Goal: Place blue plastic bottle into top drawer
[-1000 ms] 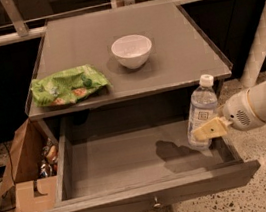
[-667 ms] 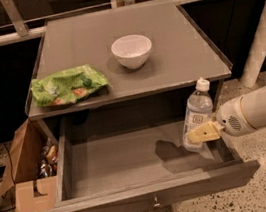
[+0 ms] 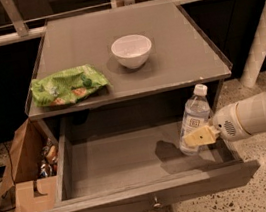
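Observation:
The blue plastic bottle [image 3: 194,121] is clear with a white cap and a pale label. It stands upright, slightly tilted, inside the right part of the open top drawer [image 3: 138,196]. My gripper [image 3: 200,137] comes in from the right on a white arm, and its yellowish fingers [image 3: 204,135] are closed on the bottle's lower body. The bottle's base is low in the drawer, near or on its floor; I cannot tell whether it touches. The drawer is pulled fully out, with its small metal knob [image 3: 156,205] on the front panel.
On the grey cabinet top [image 3: 187,63] sit a white bowl [image 3: 132,50] and a green snack bag [image 3: 67,85]. A brown cardboard box [image 3: 27,171] with items stands on the floor at the left. A white post [image 3: 260,36] rises at the right.
The gripper has moved the bottle a little to the left and lower into the drawer. The bowl and the bag have not moved.

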{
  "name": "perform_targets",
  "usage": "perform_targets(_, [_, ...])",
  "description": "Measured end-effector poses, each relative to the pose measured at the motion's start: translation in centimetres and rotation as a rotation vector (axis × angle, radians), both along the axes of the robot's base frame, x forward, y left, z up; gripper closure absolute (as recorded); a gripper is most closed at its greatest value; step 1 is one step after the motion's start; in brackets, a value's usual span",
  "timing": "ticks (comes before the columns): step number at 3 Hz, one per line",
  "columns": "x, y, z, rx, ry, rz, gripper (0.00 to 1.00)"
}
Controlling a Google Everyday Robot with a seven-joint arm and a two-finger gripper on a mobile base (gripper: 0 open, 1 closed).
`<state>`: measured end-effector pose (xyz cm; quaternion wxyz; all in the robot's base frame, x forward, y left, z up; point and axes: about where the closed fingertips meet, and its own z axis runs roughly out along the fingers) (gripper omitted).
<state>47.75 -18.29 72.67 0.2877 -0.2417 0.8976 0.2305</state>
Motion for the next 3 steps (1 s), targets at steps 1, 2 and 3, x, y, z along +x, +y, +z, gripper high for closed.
perform_targets(1, [-0.1, 0.5, -1.5, 0.0, 0.014, -0.057, 1.0])
perform_targets(2, [0.5, 1.4, -2.9, -0.02, -0.009, -0.121, 1.0])
perform_targets(3, [1.0, 1.7, -3.8, -0.021, -0.019, -0.182, 1.0])
